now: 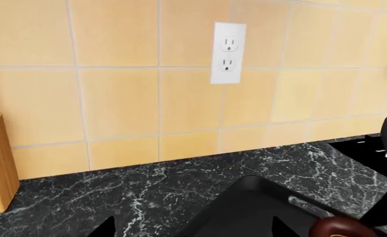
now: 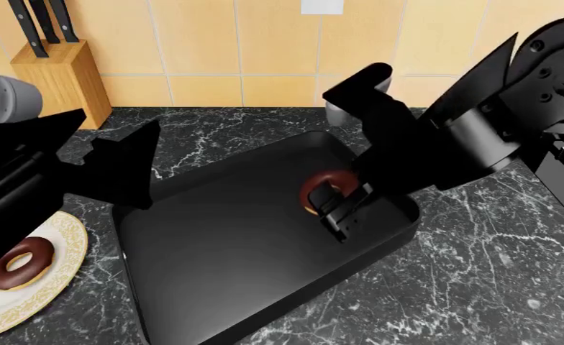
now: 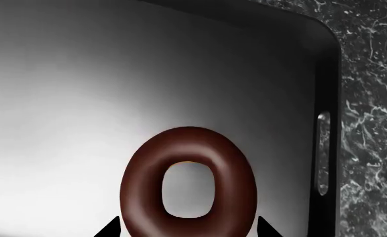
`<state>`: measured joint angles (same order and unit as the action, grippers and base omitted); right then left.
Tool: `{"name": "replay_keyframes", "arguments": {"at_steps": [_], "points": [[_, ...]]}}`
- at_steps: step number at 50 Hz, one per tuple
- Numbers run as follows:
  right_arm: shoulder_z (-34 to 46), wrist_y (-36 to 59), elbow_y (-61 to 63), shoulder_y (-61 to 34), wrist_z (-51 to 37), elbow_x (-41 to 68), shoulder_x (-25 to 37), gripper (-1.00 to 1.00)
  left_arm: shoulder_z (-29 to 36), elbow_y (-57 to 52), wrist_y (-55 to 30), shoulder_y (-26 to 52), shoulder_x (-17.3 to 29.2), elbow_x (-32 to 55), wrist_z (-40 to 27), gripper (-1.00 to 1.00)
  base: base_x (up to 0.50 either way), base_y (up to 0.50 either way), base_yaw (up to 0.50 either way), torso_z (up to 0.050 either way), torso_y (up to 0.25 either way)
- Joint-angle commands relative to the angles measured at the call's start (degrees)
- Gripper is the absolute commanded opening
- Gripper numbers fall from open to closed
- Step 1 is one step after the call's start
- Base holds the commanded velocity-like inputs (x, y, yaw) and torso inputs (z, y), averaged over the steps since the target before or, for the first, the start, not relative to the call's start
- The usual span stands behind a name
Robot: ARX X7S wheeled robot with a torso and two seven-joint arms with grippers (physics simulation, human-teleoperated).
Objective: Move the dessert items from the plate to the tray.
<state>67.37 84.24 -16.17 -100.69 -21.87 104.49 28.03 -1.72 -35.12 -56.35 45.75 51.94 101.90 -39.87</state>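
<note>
first donut over the tray, second not yet moved.

right gripper [image 2: 344,207] grips one donut [image 2: 322,191] on edge, held over the tray [image 2: 215,273] near its far right corner; the right wrist view shows the ring upright between the fingertips, with the tray floor behind it and a handle slot [image 3: 323,153] beside. whether it touches the floor cannot be told. release is judged still to come. left gripper [image 2: 124,169] hangs over the tray's left rim with nothing in it; whether it is open cannot be told. the other donut [image 2: 18,262] lies on the plate [image 2: 66,237] on the worktop [image 2: 474,287], left of the tray. judgement: about half done; one release and one full transfer remain.
</note>
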Motion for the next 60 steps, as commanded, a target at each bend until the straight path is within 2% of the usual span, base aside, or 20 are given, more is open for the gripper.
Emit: {"name": "replay_keyframes", "arguments": {"at_steps": [1,30,31,49,55,60], "points": [[1.45,-0.73,-0.12,0.56,2.00,-2.01,-0.35,-1.00,-0.28,0.02,0.34,-0.79,0.09,-0.51,0.45,1.00,0.00,0.00,0.00,0.000,0.000],[3.53,-1.76,0.08,-0.38,2.27,-1.30,-0.22,-1.00,-0.48,-0.24,0.97,-0.99,0.86,0.09,0.17,1.00,0.00,0.00,0.00,0.000,0.000],[3.58,-1.81,0.08,-0.42,2.30,-1.32,-0.22,1.00,-0.52,-0.25,1.00,-1.07,0.88,0.05,0.22,1.00,0.00,0.00,0.00,0.000,0.000],[3.66,-2.79,1.77,-1.61,0.79,0.68,0.94,1.00,-0.80,-0.12,1.45,-2.03,0.97,-0.67,0.76,1.00,0.00,0.00,0.00,0.000,0.000],[1.67,-3.96,6.89,-3.51,-4.47,7.16,5.21,1.00,-0.58,-0.17,1.28,-2.04,1.50,0.03,0.26,1.00,0.00,0.00,0.00,0.000,0.000],[0.61,-5.60,12.70,-4.12,-9.03,12.50,9.74,1.00,2.82,1.40,-1.29,0.04,2.92,2.10,-1.16,1.00,0.00,0.00,0.00,0.000,0.000]]}}
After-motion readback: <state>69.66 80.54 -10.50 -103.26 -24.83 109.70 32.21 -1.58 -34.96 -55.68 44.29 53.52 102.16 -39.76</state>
